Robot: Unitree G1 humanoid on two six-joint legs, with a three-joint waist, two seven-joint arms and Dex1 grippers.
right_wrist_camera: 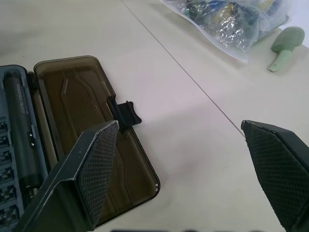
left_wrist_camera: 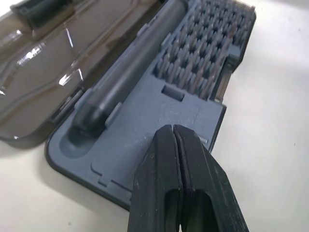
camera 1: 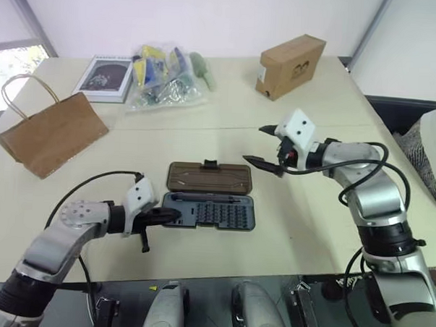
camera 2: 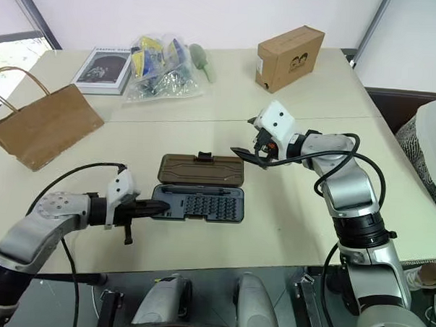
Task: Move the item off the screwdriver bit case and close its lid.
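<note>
Far side of the cream tabletop point(camera 1: 227, 117): a brown cardboard box point(camera 1: 290, 65) stands at far right; a clear plastic bag of mixed colourful items point(camera 1: 162, 78) lies at far centre with a pale green object point(camera 1: 202, 69) just beside it; a grey-covered book point(camera 1: 106, 78) lies to its left.

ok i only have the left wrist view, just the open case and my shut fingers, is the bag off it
Observer: Yes. The paper bag lies on the table well to the left of the screwdriver bit case, apart from it.
Operator: and the lid
Observer: The lid lies flat open on the far side of the tray, latch tab pointing away.
Operator: where's the right gripper
Observer: The right gripper is open, beyond the lid's right end, not touching it.
</note>
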